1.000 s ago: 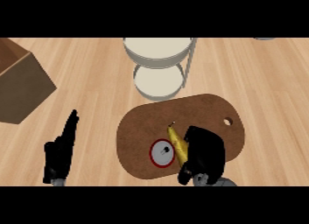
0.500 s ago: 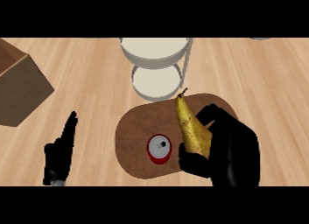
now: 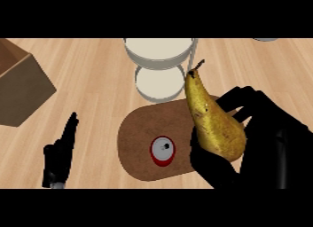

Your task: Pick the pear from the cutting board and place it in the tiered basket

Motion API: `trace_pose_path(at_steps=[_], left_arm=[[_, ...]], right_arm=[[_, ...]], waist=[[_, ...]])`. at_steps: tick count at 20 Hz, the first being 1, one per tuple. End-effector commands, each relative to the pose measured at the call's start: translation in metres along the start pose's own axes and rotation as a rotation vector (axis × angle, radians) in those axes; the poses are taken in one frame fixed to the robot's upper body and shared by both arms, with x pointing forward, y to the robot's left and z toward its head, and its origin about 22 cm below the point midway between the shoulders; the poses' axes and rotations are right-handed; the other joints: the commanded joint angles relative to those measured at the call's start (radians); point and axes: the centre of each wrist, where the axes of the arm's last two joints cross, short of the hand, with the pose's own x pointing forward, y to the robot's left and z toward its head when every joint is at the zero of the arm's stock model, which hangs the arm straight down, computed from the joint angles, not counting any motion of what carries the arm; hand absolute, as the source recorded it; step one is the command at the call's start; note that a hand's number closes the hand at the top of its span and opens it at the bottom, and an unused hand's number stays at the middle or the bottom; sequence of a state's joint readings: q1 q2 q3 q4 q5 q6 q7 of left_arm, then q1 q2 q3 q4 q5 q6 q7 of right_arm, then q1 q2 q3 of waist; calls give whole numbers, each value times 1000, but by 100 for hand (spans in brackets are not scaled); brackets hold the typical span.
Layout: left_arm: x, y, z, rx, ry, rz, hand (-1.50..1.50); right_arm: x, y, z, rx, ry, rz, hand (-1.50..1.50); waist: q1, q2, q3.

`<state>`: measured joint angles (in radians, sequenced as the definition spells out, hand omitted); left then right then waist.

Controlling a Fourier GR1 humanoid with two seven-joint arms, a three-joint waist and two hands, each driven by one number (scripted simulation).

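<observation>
My right hand (image 3: pixel 276 146) is curled round a yellow-brown pear (image 3: pixel 212 119), which it holds up above the brown cutting board (image 3: pixel 138 142), stem pointing away from me. The pear's tip reaches the edge of the tiered basket (image 3: pixel 160 66), a white two-level stand with round trays at the top centre. My left hand (image 3: pixel 60 155) rests open at the lower left, fingers pointing up, apart from the board.
A small red-rimmed round object (image 3: pixel 163 150) lies on the cutting board. A brown cardboard box (image 3: pixel 14 88) stands at the left edge. A pale round object (image 3: pixel 267 39) shows at the top right corner.
My right hand has risen with the pear, off the cutting board and toward the tiered basket, so both look larger. The left hand has stayed in place.
</observation>
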<state>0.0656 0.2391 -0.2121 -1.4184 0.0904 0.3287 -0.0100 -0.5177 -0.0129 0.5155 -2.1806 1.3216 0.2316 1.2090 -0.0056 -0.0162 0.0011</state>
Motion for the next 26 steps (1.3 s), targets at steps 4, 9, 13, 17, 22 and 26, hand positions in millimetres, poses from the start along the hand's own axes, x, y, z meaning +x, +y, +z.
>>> trace_pose_path(at_steps=[4,9,13,17,22,26], left_arm=[[-13,-17,3,-39,64,-1,0],[4,-21,-2,-20,51,-2,0],[-7,-3,-2,-34,51,8,0],[-5,-10,-5,-53,40,-11,0],[-9,-15,0,-37,34,4,0],[1,-17,-2,-50,30,6,0]], right_arm=[[39,-7,-33,-22,191,87,150],[56,-14,-75,-35,231,84,150],[69,-10,-95,-24,256,92,150],[84,2,-131,28,250,74,150],[78,42,-158,92,226,122,150],[86,65,-174,137,254,168,150]], waist=[[23,13,-6],[24,13,-3],[25,15,-4],[32,20,-3],[32,22,-2],[42,24,-2]])
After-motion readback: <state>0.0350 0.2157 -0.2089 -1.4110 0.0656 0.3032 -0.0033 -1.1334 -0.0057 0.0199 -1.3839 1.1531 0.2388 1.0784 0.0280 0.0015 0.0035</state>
